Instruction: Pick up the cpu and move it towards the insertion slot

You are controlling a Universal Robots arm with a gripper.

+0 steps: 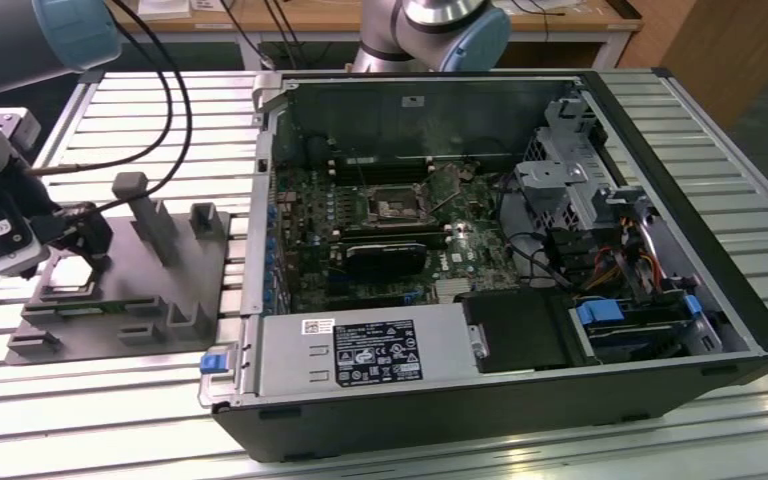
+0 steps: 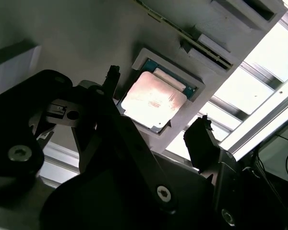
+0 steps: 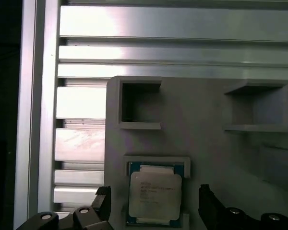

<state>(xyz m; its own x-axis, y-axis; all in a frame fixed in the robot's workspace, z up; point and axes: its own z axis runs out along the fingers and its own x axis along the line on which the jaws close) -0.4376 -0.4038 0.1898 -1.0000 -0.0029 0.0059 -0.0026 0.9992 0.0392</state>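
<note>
Now | step: pick, pre-grasp | gripper (image 3: 153, 190) poised over the cpu (image 3: 154, 195), fingers (image 3: 103, 197) apart, one each side, not clamped | cpu flat in a square pocket of the grey fixture (image 1: 131, 300) on the desk (image 1: 157, 110), well apart from the insertion slot (image 1: 395, 207) | judgement: grasp calls for fingers squared on opposite chip edges

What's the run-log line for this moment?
gripper: open, flanking cpu | cpu: lying in grey fixture pocket, not lifted | insertion slot: apart, inside computer case
</note>
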